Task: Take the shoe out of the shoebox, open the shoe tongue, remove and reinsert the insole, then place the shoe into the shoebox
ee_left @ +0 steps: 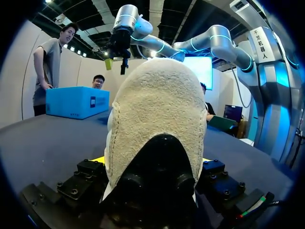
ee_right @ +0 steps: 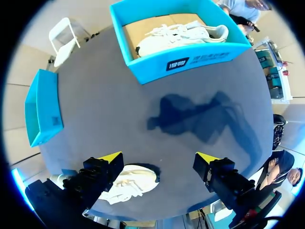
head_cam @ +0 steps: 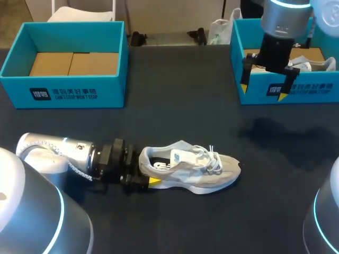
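The shoe (head_cam: 190,166) is laid upright on the table (head_cam: 185,100), well apart from both shoeboxes, its heel clamped by the left gripper (head_cam: 148,177), while the right gripper (head_cam: 263,91) is held spread and empty over the table in front of the right shoebox (head_cam: 318,87).

left gripper (head_cam: 144,172) clamped, right gripper (head_cam: 263,91) spread

Shoe (head_cam: 193,168) on table (head_cam: 180,90), left tool (head_cam: 144,174) at heel, left shoebox (head_cam: 63,90) and right shoebox (head_cam: 296,90) behind
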